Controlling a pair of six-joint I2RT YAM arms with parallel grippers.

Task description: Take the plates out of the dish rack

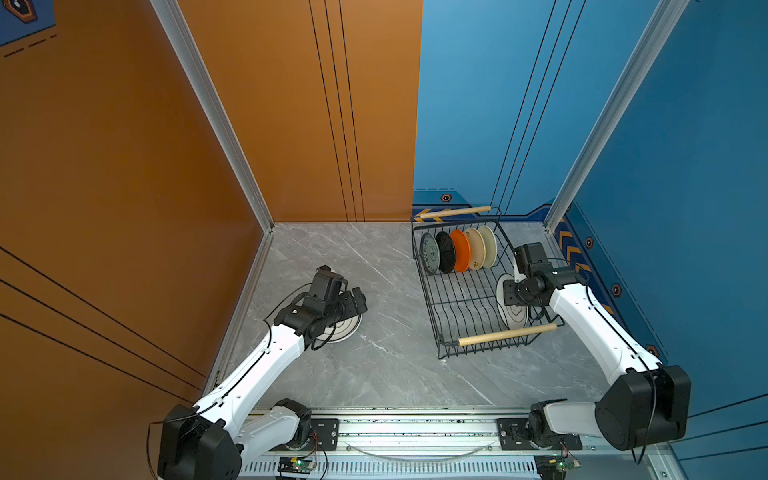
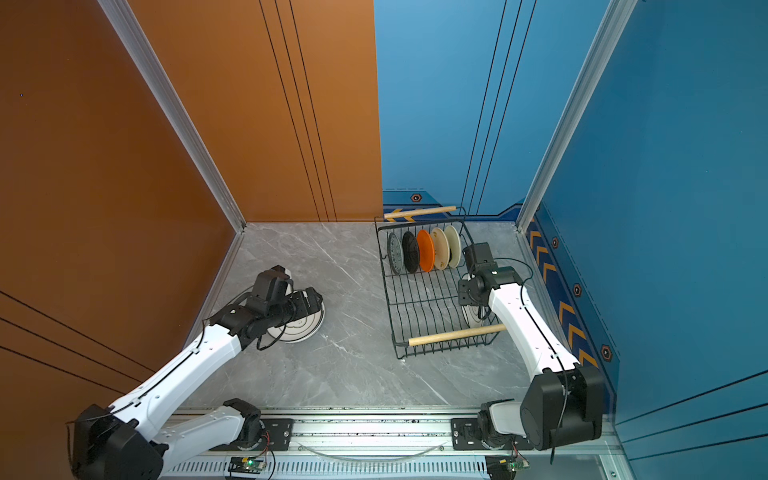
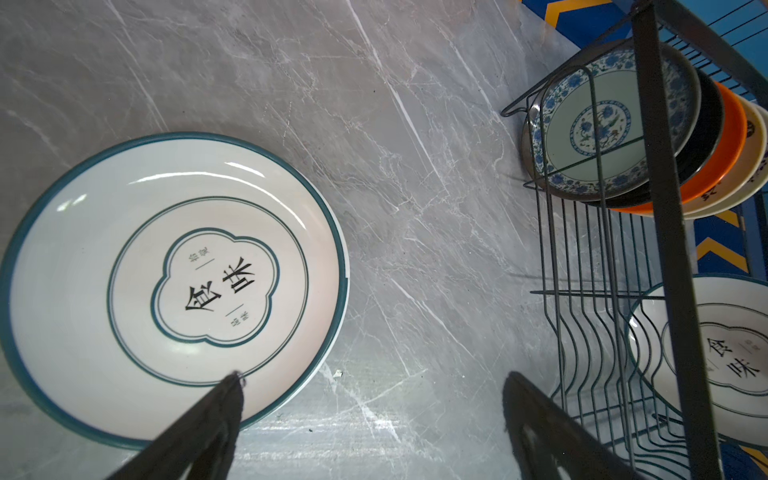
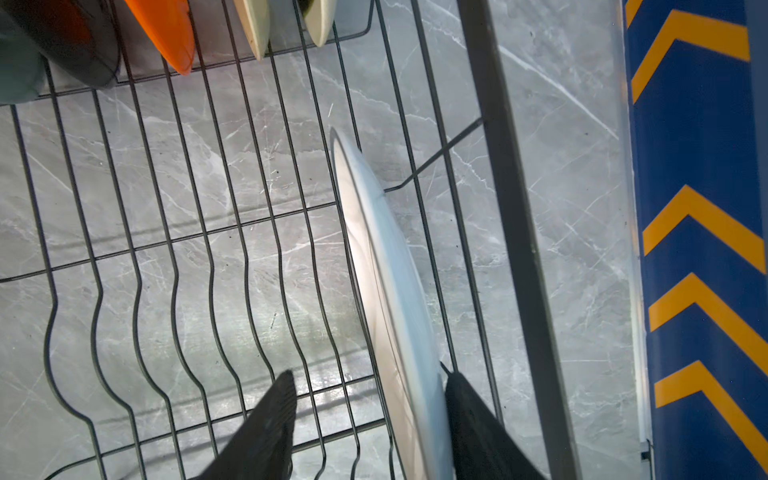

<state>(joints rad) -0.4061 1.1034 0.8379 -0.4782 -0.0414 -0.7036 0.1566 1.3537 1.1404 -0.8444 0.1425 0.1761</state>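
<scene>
The black wire dish rack (image 1: 457, 299) (image 2: 419, 303) stands at the right rear. Several small plates stand in a row at its far end: teal-patterned (image 1: 428, 253) (image 3: 598, 124), black (image 1: 444, 252), orange (image 1: 461, 250) (image 4: 166, 33) and two cream ones (image 1: 481, 247). A large white plate (image 1: 512, 309) (image 4: 386, 270) stands on edge near the rack's right side. My right gripper (image 1: 509, 296) (image 4: 369, 374) straddles its rim, open. One finger touches the plate's back and the other stands apart from its face. Another large white plate (image 1: 347, 330) (image 3: 166, 282) lies flat on the table. My left gripper (image 1: 355, 300) (image 3: 374, 378) hovers open at its edge, holding nothing.
Light wooden rod handles (image 1: 507, 333) (image 1: 455, 212) cap both ends of the rack. The blue wall with yellow chevrons (image 4: 698, 249) runs close along the rack's right side. Bare grey marble tabletop (image 1: 386, 332) lies between the flat plate and the rack.
</scene>
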